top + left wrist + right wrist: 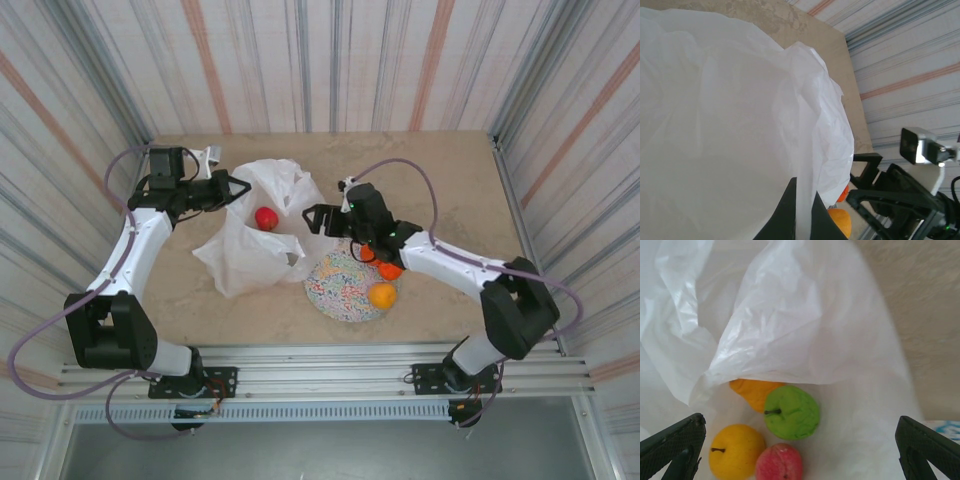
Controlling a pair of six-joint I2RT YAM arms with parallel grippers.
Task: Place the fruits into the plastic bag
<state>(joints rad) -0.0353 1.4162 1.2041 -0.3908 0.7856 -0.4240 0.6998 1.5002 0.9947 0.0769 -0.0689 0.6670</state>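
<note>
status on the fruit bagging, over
Left gripper shut on plastic bag rim, right gripper open over its mouth. Four fruits inside, three on plate. No obstruction seen.

Built of white rounded links and chunky black joints, left arm and right arm alike; trailed by thin lilac cables in loose loops; seated on flat black bases; tipped with black fingers, cross-hatched in texture; fitted with a boxy silver camera at the right wrist.
</note>
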